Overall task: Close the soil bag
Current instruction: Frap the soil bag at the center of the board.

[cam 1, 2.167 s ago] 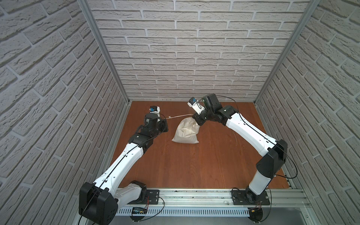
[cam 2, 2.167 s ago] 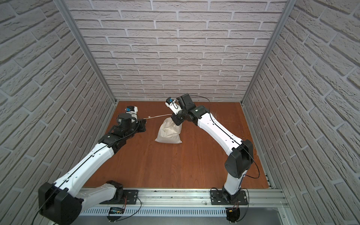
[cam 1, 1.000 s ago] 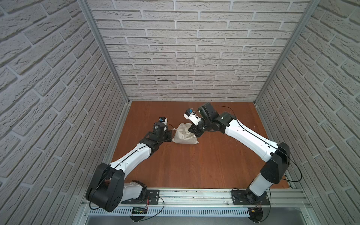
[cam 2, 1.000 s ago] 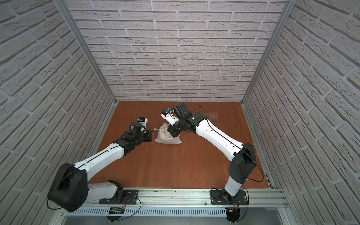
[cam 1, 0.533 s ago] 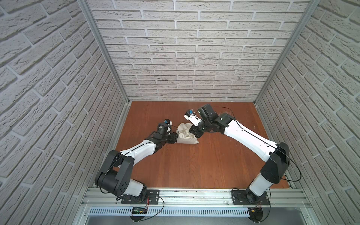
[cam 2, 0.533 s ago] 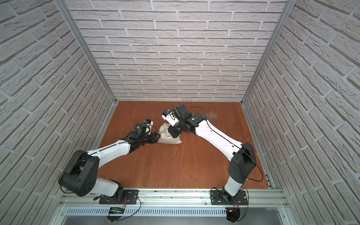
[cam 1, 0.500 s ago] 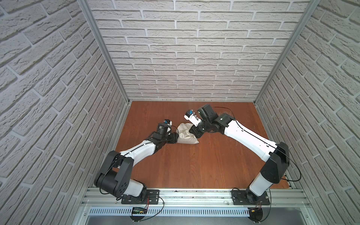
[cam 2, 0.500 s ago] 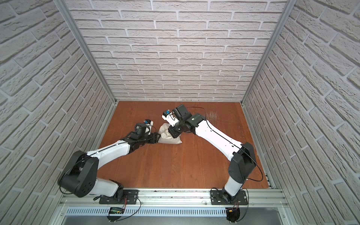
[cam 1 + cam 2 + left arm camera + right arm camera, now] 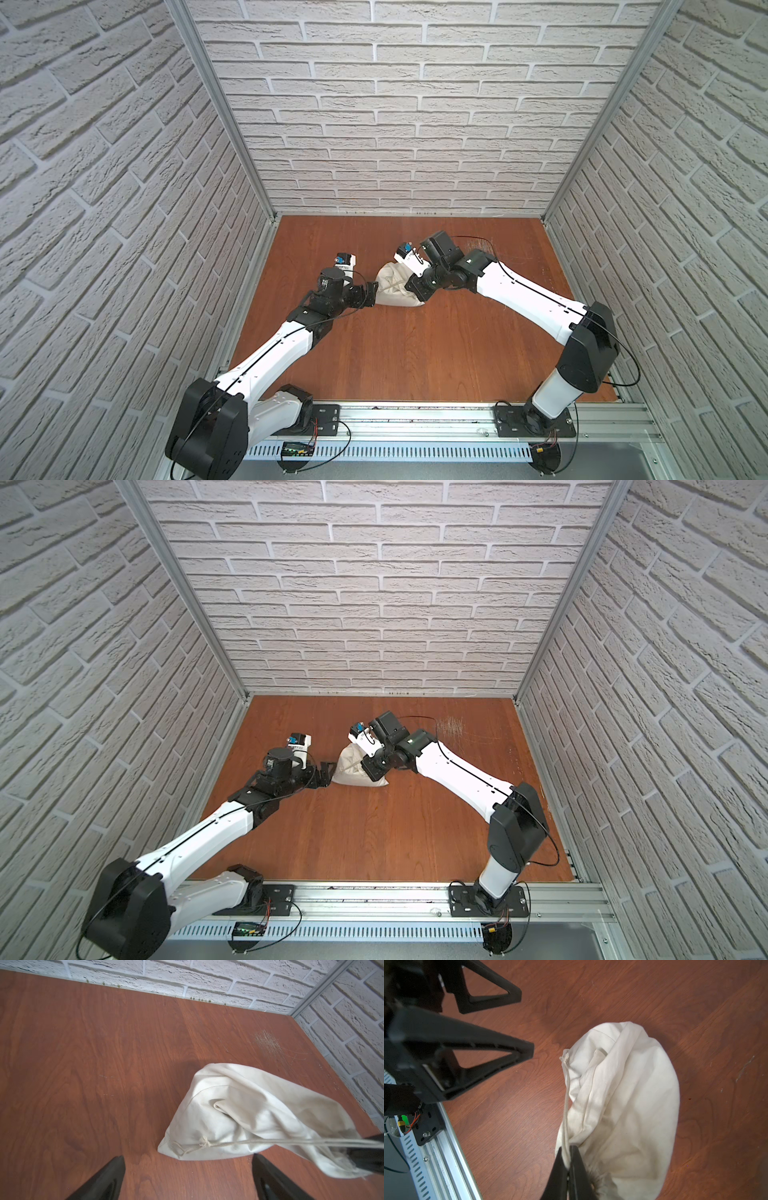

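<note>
Soil bag, a small cream cloth drawstring sack, lies on the red-brown wooden table; we judge it soft, light and limp. Our right gripper pinches its thin beige cord at the gathered neck. Our left gripper gapes empty beside the knot, our likeliest hold.

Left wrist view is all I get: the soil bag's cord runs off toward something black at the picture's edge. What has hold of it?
Observer: The right gripper, shut on the cord at the gathered mouth of the soil bag, seen in the right wrist view.
Operator: Is the left gripper touching the bag?
Observer: No. That view shows the left gripper open, its fingertips short of the knot, with bare table between.
Operator: Is the mouth closed?
Observer: Cloth bunches tightly at the right jaws; no opening shows there.
</note>
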`<state>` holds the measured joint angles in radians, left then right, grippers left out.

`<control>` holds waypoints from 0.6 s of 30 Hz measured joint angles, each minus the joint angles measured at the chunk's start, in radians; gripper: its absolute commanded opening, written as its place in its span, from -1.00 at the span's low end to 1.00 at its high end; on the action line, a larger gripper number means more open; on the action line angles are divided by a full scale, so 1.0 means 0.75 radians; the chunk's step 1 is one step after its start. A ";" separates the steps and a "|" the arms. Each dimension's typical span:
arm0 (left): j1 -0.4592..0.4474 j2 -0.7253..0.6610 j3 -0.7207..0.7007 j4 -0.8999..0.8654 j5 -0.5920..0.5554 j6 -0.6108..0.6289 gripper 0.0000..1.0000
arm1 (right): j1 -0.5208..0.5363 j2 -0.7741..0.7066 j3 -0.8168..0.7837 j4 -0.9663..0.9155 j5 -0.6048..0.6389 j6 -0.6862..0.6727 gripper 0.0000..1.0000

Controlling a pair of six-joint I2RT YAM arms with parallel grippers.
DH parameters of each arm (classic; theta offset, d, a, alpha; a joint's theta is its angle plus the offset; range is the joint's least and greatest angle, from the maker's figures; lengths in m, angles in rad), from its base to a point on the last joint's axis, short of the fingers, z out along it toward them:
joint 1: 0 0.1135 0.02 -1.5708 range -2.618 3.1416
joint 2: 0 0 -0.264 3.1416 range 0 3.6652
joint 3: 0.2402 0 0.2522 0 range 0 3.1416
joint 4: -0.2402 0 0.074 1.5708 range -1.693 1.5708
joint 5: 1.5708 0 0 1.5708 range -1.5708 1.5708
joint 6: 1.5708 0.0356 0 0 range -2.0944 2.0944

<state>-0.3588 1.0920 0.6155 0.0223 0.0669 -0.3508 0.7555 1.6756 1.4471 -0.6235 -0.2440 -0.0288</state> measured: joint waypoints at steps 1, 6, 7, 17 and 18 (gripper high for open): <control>0.004 -0.010 -0.006 -0.002 -0.003 -0.011 0.97 | 0.000 -0.001 -0.014 0.008 -0.006 0.000 -0.93; 0.015 0.008 -0.001 -0.021 0.024 -0.072 0.96 | 0.001 -0.009 -0.088 0.074 -0.058 0.001 -0.94; 0.016 0.023 0.009 -0.031 0.041 -0.084 0.96 | 0.002 -0.010 -0.102 0.084 -0.071 0.000 -0.94; 0.018 0.219 0.254 -0.159 0.255 -0.234 0.96 | 0.033 -0.011 -0.180 0.148 -0.107 -0.003 -0.94; 0.018 0.224 0.263 -0.168 0.271 -0.247 0.97 | 0.034 -0.010 -0.180 0.152 -0.106 -0.003 -0.93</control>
<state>-0.3454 1.2602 0.8127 -0.1040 0.2703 -0.5362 0.7811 1.6680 1.3121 -0.5095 -0.3237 -0.0307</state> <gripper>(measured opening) 0.983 0.080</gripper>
